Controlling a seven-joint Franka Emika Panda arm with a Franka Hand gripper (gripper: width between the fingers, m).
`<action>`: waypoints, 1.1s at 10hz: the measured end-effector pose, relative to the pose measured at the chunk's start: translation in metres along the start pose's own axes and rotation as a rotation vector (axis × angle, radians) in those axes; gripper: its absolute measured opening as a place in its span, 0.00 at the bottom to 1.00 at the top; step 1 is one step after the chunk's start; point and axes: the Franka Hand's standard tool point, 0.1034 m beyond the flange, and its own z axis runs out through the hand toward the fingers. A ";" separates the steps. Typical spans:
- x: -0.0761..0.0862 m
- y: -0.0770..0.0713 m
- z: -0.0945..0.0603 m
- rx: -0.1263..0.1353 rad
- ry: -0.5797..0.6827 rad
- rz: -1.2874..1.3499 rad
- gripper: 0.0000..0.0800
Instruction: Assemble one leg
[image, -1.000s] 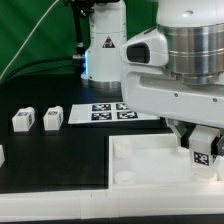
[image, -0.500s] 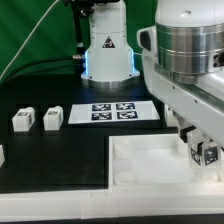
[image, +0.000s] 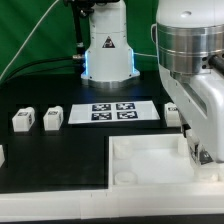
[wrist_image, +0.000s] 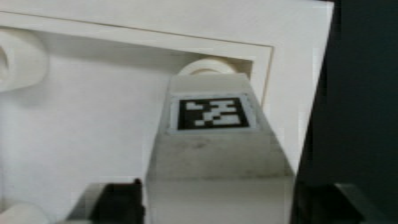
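Note:
My gripper (image: 202, 150) is low over the right side of the large white tray-like part (image: 150, 178) and is shut on a leg. In the wrist view the leg (wrist_image: 214, 140) is a white post with a black-and-white tag. It is held between my two dark fingers (wrist_image: 119, 202), and its far end reaches a round socket (wrist_image: 210, 68) in the tray's corner. I cannot tell whether the leg touches the socket. Two more legs (image: 22, 119) (image: 52, 117) lie on the black table at the exterior view's left.
The marker board (image: 110, 111) lies flat behind the tray. Another white part (image: 2, 155) shows at the exterior view's left edge. The robot base (image: 108, 50) stands at the back. A second round socket (wrist_image: 18, 65) shows on the tray in the wrist view.
The gripper has turned, keeping the held leg at the tray's right side. The loose legs have not moved.

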 end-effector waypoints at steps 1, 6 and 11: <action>-0.005 0.000 0.001 -0.002 0.000 -0.073 0.75; -0.011 0.001 0.003 -0.005 0.002 -0.565 0.81; -0.009 0.000 0.002 -0.006 0.003 -1.168 0.81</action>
